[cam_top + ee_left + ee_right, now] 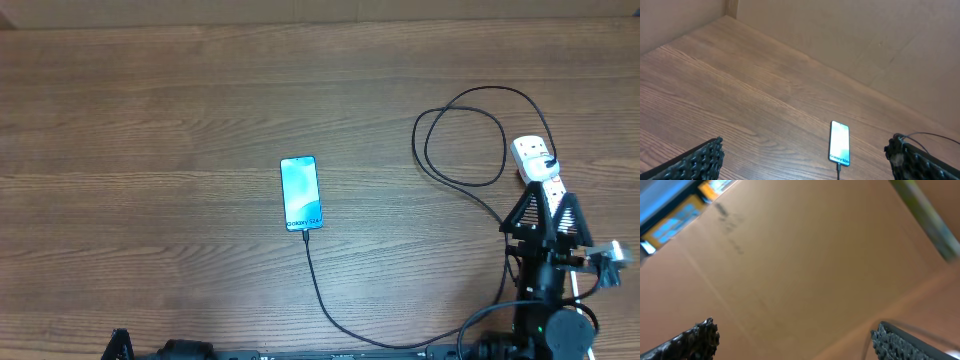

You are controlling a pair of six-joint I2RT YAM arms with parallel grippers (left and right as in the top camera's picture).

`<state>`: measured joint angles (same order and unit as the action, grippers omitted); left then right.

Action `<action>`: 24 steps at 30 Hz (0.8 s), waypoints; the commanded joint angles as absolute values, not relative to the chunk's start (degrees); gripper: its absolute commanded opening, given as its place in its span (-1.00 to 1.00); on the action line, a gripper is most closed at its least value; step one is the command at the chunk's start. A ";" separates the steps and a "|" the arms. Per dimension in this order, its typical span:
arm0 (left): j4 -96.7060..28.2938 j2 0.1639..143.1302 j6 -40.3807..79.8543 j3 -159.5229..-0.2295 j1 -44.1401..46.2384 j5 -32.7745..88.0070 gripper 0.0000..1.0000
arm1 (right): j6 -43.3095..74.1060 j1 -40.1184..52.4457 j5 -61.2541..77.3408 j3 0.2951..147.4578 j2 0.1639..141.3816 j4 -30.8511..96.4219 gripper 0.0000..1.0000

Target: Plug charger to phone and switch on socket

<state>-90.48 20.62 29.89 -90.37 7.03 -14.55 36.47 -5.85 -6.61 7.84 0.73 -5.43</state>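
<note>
The phone (301, 193) lies flat mid-table with a lit light-blue screen; it also shows in the left wrist view (839, 143). The charger cable (330, 305) is plugged into its near end, runs toward the front edge, and loops (460, 135) at the right up to the socket. The socket (534, 160), a white power strip, lies at the right, its near end hidden under my right gripper (550, 200). That gripper is open, high above the strip's near end. My left gripper (805, 160) is open and empty, well short of the phone, at the front left edge.
A brown cardboard wall (865, 45) borders the far side of the wooden table (150, 130). The right wrist view shows mostly this wall (805, 270), blurred. The right arm's base (550, 320) stands at the front right.
</note>
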 commanded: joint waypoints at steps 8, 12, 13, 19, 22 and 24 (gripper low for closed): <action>-90.21 20.60 29.82 -90.37 7.09 -14.04 0.99 | 43.51 -5.58 -14.11 2.46 0.27 -4.36 1.00; -90.21 20.60 29.82 -90.37 7.09 -14.04 0.99 | 43.48 -5.58 -13.89 2.44 0.27 -2.26 1.00; -90.21 20.60 29.82 -90.37 7.09 -14.04 0.99 | 43.51 -5.58 -13.91 2.44 0.27 -0.86 1.00; -90.21 20.60 29.82 -90.37 7.09 -14.04 0.99 | 43.31 -5.58 -13.89 2.42 0.51 7.90 1.00; -90.21 20.60 29.82 -90.37 7.09 -14.04 0.99 | 43.31 -5.58 -13.91 2.42 0.56 8.05 1.00; -90.21 20.60 29.82 -90.37 7.09 -14.04 0.99 | 43.31 -5.58 -13.91 2.42 0.56 8.05 0.99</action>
